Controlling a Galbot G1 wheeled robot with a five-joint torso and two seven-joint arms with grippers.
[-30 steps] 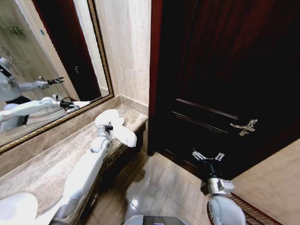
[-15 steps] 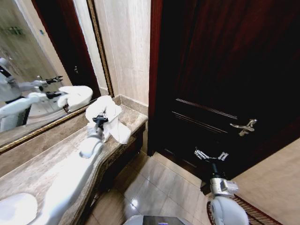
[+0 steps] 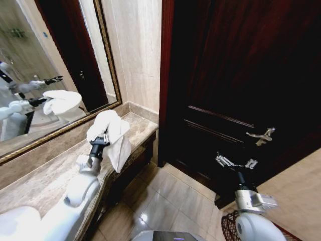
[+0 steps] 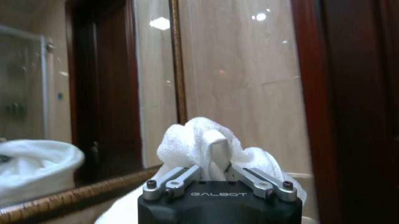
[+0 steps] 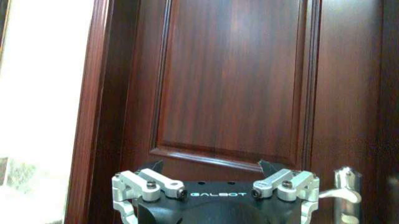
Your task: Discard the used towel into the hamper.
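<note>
A crumpled white towel (image 3: 109, 131) hangs in the air just above the far end of the marble counter (image 3: 45, 175), one corner drooping past the counter's front edge. My left gripper (image 3: 103, 139) is shut on it from the near side. In the left wrist view the towel (image 4: 199, 144) bulges up between the closed fingers of the left gripper (image 4: 215, 164). My right gripper (image 3: 235, 161) is open and holds nothing, low in front of the dark door; in the right wrist view the right gripper (image 5: 210, 166) faces the door panel. Part of the dark red-brown wire hamper (image 3: 228, 224) shows on the floor beside my right arm.
A dark wooden door (image 3: 241, 75) with a metal lever handle (image 3: 261, 135) fills the right side. A framed mirror (image 3: 45, 75) runs along the wall behind the counter and reflects my arms and the towel. Tiled floor (image 3: 165, 196) lies between the counter and the door.
My left gripper has lifted the towel off the counter's end and drawn it back toward me. The right arm has drifted to the right, uncovering part of the hamper.
</note>
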